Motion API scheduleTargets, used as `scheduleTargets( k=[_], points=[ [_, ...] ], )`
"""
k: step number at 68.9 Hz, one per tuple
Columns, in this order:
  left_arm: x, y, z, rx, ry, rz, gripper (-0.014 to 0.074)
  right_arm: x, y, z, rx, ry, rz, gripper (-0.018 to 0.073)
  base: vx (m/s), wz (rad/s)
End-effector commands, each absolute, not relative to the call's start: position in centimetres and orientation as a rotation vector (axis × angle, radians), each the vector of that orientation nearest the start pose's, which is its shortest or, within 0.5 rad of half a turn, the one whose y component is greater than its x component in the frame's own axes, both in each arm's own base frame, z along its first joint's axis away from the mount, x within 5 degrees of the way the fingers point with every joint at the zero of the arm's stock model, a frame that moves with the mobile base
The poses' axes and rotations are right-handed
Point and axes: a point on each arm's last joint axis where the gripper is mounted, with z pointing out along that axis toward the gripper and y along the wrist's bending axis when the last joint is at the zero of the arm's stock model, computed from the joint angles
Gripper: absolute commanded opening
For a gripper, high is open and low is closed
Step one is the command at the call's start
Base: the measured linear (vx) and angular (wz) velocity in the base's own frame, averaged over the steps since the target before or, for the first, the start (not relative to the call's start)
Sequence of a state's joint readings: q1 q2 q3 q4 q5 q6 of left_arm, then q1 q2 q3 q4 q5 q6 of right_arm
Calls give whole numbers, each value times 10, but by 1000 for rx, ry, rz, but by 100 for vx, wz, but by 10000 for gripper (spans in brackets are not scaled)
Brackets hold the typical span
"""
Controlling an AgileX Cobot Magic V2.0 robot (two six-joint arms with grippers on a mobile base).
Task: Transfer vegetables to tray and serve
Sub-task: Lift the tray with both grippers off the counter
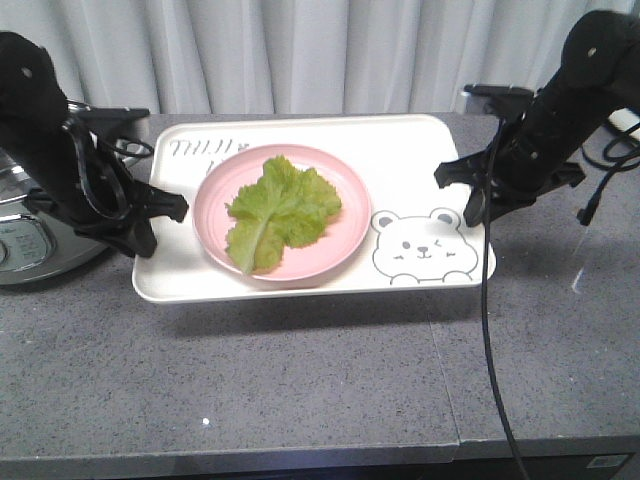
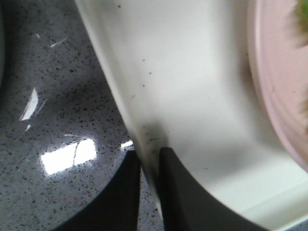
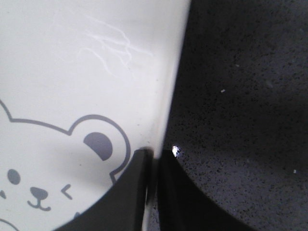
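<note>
Lettuce leaf [image 1: 280, 210] lies flat on the round pink plate [image 1: 215, 240]. It's light green and frilly, with the pale rib running toward the near rim. The plate sits pretty much in the middle of the cream-white tray [image 1: 410, 150], so the leaf is on the tray only by way of the plate and doesn't touch the tray surface itself. The winking bear drawing [image 1: 422, 248] is in the near right corner, and some grey lettering [image 1: 195, 152] peeks out past the plate at the far left.

Both arms are on the tray, one per short side. The left tool [image 1: 170, 208] is clamped on the tray's left rim. In the left wrist view its two dark fingers [image 2: 183, 197] pinch the rim with only a sliver of white edge between them, one inside the tray and one out over the worktop [image 2: 57, 96]. The right tool [image 1: 462, 195] does the same on the right rim. The right wrist view shows its fingers [image 3: 130, 192] squeezed onto the edge just beside the bear's ear.

There's a soft shadow along the tray's front edge in the front view, so it might be lifted slightly off the grey speckled worktop, but it's honestly hard to call from these angles.

Other stuff: a silver appliance [image 1: 30, 240] on the worktop behind the left arm, a black cable [image 1: 490, 330] hanging down from the right arm, and a pale curtain [image 1: 300, 50] along the back.
</note>
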State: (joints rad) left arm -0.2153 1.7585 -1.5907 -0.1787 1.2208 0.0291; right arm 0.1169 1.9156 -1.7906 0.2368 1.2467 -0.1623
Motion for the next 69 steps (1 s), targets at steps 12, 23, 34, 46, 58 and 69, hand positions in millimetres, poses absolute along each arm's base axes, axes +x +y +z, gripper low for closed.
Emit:
scheduleTargets(
  k=[12,23,34,46,58,69],
  points=[
    [326,-103,372,337,2624,-444,-6,368,75,372,-376,2648,433,-5,0,0],
    [323,-102,377,337,2604,-443,-6,360,74,383,-379,2617,426,-5,0,0],
    [323,-102,377,337,2605,-443,-6,359,74,384,-380,2615,426,-5,0,0],
    [323,-102,377,337,2604,-443,-6,359,74,384,-380,2615,426,-5,0,0],
    [322,-102,377,339,2609,-443,-6,359,74,384,-380,2615,426,-5,0,0],
    [322,-101,377,340,2612,-444,-6,359,74,384,-380,2615,426,-5,0,0]
  ],
)
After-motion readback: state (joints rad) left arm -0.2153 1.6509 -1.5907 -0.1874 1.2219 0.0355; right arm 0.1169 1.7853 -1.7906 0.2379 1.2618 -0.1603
